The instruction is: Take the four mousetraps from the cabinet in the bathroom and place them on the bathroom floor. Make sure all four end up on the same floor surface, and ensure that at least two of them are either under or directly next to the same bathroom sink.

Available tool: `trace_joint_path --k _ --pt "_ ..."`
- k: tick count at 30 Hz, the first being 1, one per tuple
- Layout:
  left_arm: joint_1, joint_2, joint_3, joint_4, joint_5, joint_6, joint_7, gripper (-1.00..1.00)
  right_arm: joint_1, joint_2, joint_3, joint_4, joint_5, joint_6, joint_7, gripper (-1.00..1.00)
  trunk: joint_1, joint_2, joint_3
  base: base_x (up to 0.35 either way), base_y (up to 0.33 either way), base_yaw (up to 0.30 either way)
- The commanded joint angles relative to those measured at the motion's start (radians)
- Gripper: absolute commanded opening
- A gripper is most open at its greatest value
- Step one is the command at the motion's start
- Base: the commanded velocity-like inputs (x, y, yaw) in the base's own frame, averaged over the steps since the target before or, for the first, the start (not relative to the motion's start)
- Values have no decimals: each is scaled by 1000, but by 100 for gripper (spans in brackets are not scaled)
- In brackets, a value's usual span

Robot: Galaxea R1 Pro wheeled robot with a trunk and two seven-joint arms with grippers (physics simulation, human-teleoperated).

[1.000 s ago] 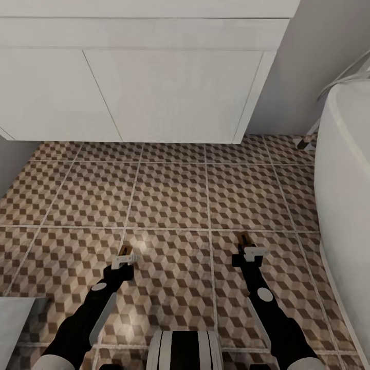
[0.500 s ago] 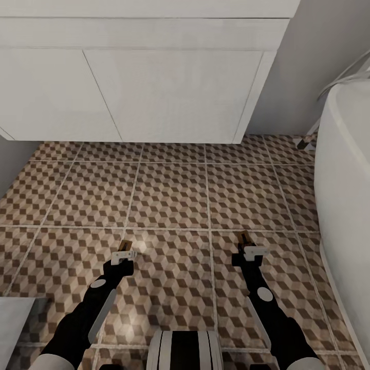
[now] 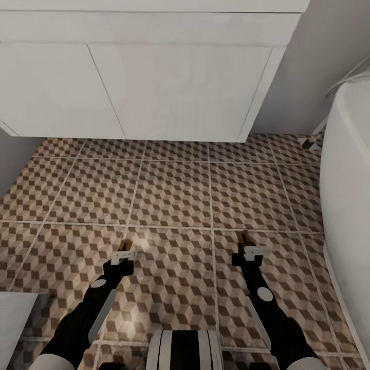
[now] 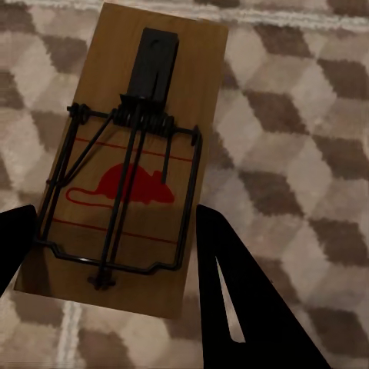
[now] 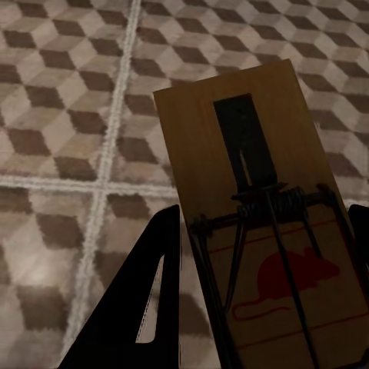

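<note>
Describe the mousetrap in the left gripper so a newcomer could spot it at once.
Start at the white vanity against the wall, then come down the cube-patterned floor to the two black arms. The left gripper pinches a tan mousetrap with a black wire spring and a red mouse print. The other mousetrap is the one nearer the white tub, in the right gripper.

Uneven, soft light, fairly dim. Pale glare patch on the cube-patterned brown-and-beige tiled floor [image 3: 169, 195] just ahead of the left black-and-white gripper [image 3: 124, 255]. Faint shadows under both arms. Head view slightly soft; wrist views sharper, with black fingers [image 4: 238, 300] in flat silhouette.
</note>
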Motion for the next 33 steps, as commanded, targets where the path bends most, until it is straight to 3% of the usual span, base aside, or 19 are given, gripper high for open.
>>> trace_joint_path --k 1,15,33 --pt "0 1 -5 -1 7 4 11 -100 0 0 2 0 1 -2 -4 -100 0 0 -2 0 0 125" --pt "0 1 -5 -4 7 4 11 -100 0 0 2 0 1 -3 -4 -100 0 0 -17 0 0 55" --pt "0 7 -5 -3 7 4 11 -100 0 0 2 -5 1 -3 -6 -100 0 0 -21 0 0 4"
